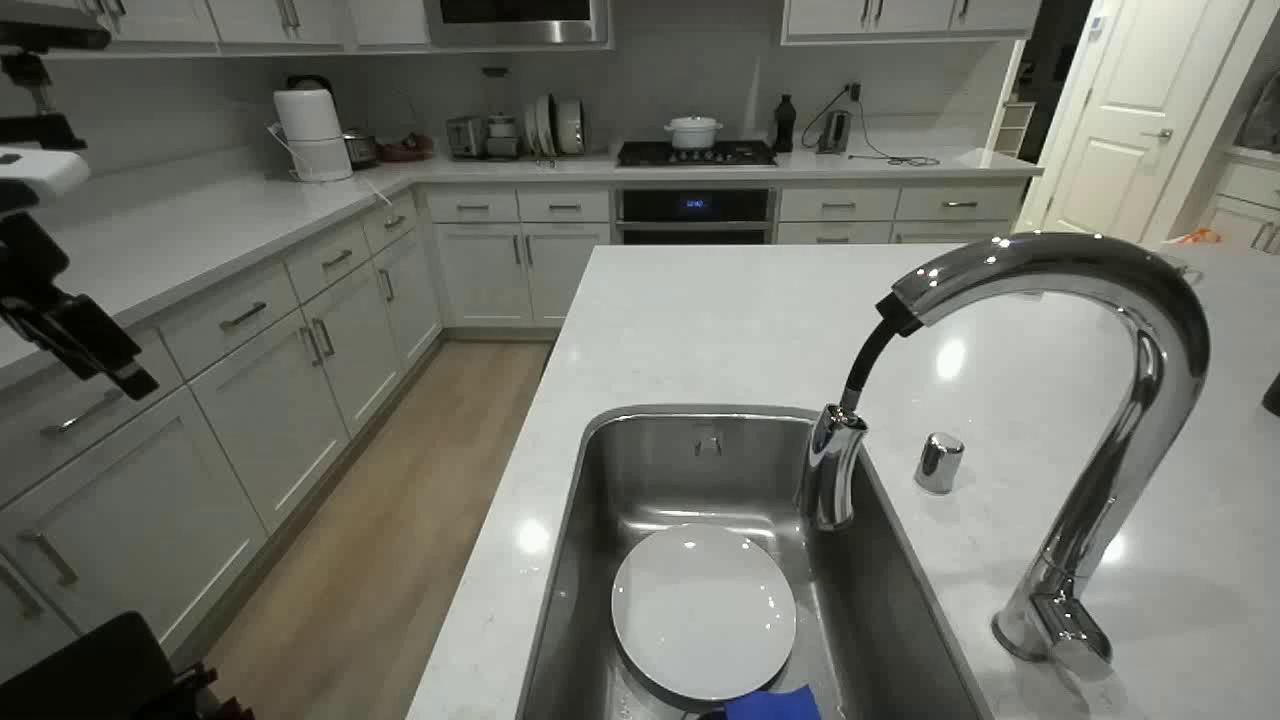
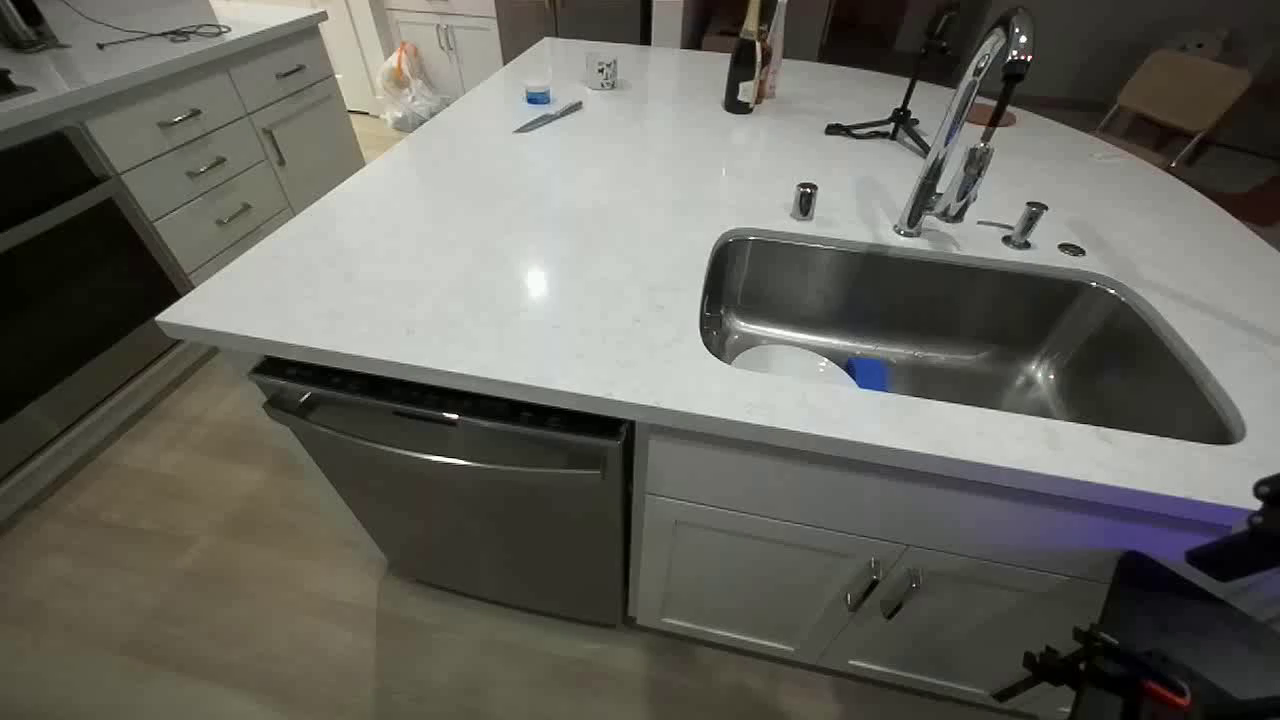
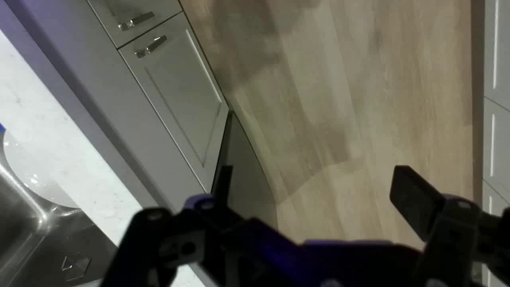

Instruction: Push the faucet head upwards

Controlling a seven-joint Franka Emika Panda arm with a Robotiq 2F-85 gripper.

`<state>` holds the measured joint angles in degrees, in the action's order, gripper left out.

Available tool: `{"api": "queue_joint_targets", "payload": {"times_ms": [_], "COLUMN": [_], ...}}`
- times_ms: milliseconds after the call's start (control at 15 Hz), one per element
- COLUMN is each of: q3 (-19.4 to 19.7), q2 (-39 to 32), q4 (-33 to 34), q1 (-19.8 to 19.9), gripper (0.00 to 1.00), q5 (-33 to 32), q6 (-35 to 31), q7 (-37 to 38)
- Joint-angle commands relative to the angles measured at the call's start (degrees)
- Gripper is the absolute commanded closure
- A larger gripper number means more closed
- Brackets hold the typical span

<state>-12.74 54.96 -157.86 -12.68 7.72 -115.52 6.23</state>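
Note:
The faucet head (image 1: 833,470) is a chrome cylinder hanging on a short black hose (image 1: 868,358) below the open end of the tall chrome gooseneck faucet (image 1: 1180,370). It hangs apart from the neck, at the far side wall of the sink. It also shows in an exterior view (image 2: 968,183). It is out of the wrist view. My gripper (image 1: 125,375) is black and well away from the faucet, at the picture's edge in both exterior views (image 2: 1215,560). In the wrist view the gripper (image 3: 312,169) is open and empty, its fingers wide apart over the floor.
The steel sink (image 2: 960,262) holds a white plate (image 1: 705,612) and a blue object (image 1: 772,703). A chrome knob (image 1: 940,462) and a soap dispenser (image 2: 1026,225) stand beside the faucet. A tripod (image 2: 900,120), bottle (image 2: 744,75) and knife (image 2: 550,117) are farther back.

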Motion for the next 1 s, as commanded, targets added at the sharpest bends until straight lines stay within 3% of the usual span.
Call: {"api": "queue_joint_targets", "payload": {"times_ms": [0,333,533,933], "q3": [0.1,1.2,2.8,2.3], "q2": [-0.1,-4.3,-2.7,-5.5], "q4": [0.1,1.4,0.1,0.7], "q1": [-0.1,2.1,0.5,2.4], "gripper": [0.0,0.0,0.0,0.0], "q5": [-0.1,-1.4,0.2,-1.9], "q6": [0.1,-1.5,-0.9,-2.6], "q7": [0.1,-0.2,-1.5,-0.9]}}
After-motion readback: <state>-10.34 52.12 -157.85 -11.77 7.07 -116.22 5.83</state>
